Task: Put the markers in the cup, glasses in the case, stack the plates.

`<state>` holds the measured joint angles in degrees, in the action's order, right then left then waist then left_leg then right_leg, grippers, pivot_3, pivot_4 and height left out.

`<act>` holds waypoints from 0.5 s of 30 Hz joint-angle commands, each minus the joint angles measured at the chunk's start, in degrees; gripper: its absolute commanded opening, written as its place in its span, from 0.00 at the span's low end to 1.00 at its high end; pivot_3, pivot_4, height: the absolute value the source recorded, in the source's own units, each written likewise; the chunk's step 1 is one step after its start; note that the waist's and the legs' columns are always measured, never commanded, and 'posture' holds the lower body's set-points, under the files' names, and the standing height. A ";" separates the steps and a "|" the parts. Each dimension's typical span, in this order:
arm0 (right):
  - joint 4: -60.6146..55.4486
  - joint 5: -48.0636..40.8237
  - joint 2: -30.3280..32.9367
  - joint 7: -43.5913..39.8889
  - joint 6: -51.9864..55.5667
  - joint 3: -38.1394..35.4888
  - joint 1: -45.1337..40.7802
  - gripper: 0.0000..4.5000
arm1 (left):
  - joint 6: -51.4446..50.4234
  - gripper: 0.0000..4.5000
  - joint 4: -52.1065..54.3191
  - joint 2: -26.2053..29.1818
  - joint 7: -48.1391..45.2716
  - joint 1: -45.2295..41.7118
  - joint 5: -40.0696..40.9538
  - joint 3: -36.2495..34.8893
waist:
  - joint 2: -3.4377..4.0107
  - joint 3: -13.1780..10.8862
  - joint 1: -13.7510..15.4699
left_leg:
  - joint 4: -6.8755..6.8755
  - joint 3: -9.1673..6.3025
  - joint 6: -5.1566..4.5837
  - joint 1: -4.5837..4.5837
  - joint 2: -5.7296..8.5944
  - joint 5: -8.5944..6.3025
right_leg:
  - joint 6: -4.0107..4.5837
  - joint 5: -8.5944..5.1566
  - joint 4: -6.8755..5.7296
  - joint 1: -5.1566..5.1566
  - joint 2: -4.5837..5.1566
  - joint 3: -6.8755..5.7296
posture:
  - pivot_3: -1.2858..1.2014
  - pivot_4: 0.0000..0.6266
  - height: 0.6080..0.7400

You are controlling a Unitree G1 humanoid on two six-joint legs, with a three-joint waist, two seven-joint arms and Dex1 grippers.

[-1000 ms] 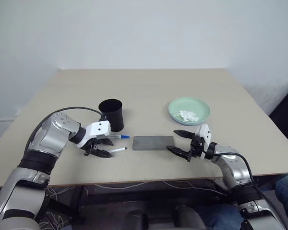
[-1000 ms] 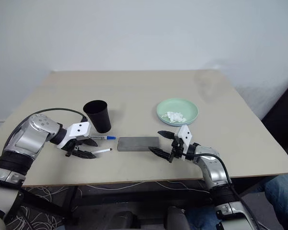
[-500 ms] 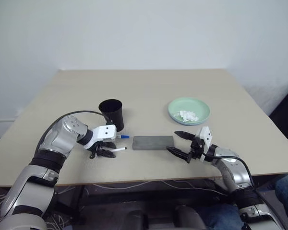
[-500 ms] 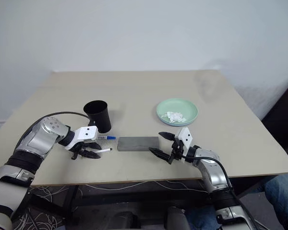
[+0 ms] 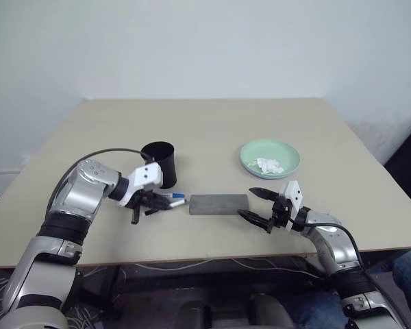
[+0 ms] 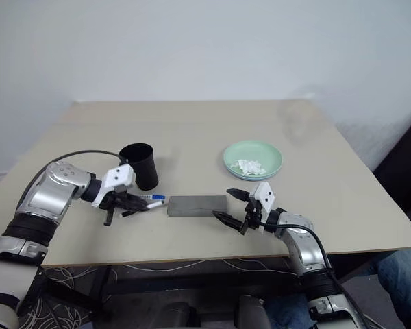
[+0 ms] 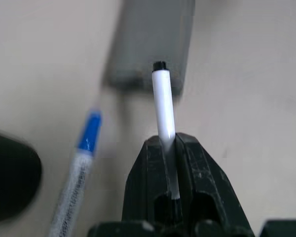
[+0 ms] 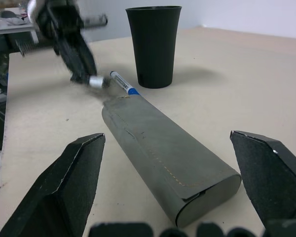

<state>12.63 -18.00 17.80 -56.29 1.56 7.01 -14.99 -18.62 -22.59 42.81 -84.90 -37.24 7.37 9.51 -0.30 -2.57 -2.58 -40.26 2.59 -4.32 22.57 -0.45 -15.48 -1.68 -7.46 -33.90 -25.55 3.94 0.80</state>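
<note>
Hard to make out in the head views: the white marker [image 7: 163, 101] in the left gripper [image 5: 153, 203], a pale sliver among black fingers. Plain in the left wrist view though — pinched between the two closed fingers [image 7: 200, 170], black-tipped end sticking out ahead toward the end of the grey case [image 5: 219, 203]. No way to tell from the head views whether it is clear of the table [image 5: 212, 130]. Partly tucked behind the left gripper: the second marker [image 5: 171, 195], blue-capped, lying flat between the black cup [image 5: 159, 164] and the case, close to both. Glasses nowhere to be made out; case lid down.

Further right, well apart from the case, a mint green plate [image 5: 270, 157] with crumpled white tissue [image 5: 268, 165] in it. Anything under that plate too hard to tell. Cup upright, just behind the left gripper and near the case's left end. A cable [image 5: 99, 154] arching over the left forearm.

Left arm bent inward, wrist turned so the gripper points down and toward the case. Right arm low over the near edge, right gripper [image 5: 259, 205] level and aimed at the case's right end — fingers [image 8: 74, 185] spread wide, holding nothing, not touching the case.
</note>
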 commanded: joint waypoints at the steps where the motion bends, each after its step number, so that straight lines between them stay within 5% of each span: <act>1: -3.00 -0.66 0.66 -0.15 -0.05 -0.99 -0.90 0.98 | -9.04 0.00 6.19 -0.63 1.49 -3.85 10.12 -8.39 | -0.02 0.00 -0.02 | 0.00 -0.01 0.00 -0.01 0.00 0.00 | 0.00 0.00 -0.01 0.01 -0.01 0.00 | 0.52 0.00 0.86; 7: -3.02 -0.42 0.74 -0.02 0.14 -1.00 -1.06 0.98 | -15.41 0.00 7.12 -4.54 14.52 -6.84 17.25 -18.59 | -0.01 0.00 -0.02 | 0.00 -0.03 0.01 -0.11 0.00 0.01 | -0.01 0.01 -0.03 0.09 -0.04 0.00 | 0.52 0.00 0.86; 15: -2.79 -0.46 0.94 -0.32 0.28 -0.82 -1.67 0.98 | 2.75 0.00 -1.03 -11.17 37.15 -9.38 12.31 -25.65 | -0.03 0.01 0.00 | 0.01 -0.04 0.07 -0.20 0.02 0.04 | -0.12 0.09 -0.04 0.16 -0.03 0.00 | 0.52 0.00 0.86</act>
<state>11.66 -17.98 18.50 -56.42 2.07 6.99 -15.16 -20.51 -23.47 31.96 -51.07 -44.84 20.53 -14.75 -0.33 -2.56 -2.58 -40.26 2.56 -4.24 22.40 -0.43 -15.44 -1.79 -7.37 -33.94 -25.41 3.89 0.80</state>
